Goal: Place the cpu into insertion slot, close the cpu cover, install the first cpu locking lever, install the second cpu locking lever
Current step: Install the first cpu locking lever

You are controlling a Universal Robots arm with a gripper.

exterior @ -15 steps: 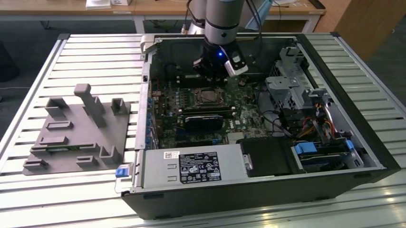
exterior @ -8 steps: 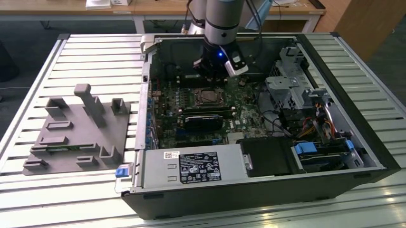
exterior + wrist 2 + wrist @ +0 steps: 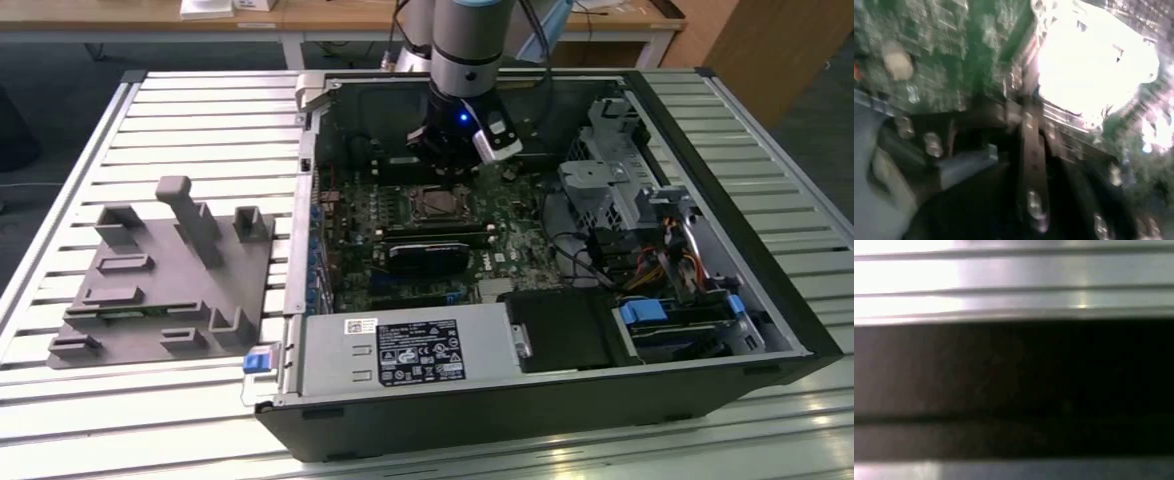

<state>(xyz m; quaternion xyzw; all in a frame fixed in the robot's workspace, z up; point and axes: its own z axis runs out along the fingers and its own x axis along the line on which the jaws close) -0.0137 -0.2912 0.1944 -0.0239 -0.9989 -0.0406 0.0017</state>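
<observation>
I see the gripper (image 3: 447, 165) at upper centre of the exterior view, lowered into the open computer case (image 3: 747, 300) just above the insertion slot (image 3: 434, 205). It is shut on nothing. The slot sits mid-frame on the green motherboard (image 3: 514, 235), with the black graphics card (image 3: 427, 255) below it

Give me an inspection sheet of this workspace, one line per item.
Surface: ribbed metal table carrying an open computer case.
Job's things: insertion slot on the green board, just in front of the arm; cpu state cannot be told.
Clutter: grey fixture block on the exterior view's left.
Grippers: gripper low inside the case, behind the slot.
Cables: coloured wire bundle at the case's right.
Surroundings: wooden desk behind.
</observation>
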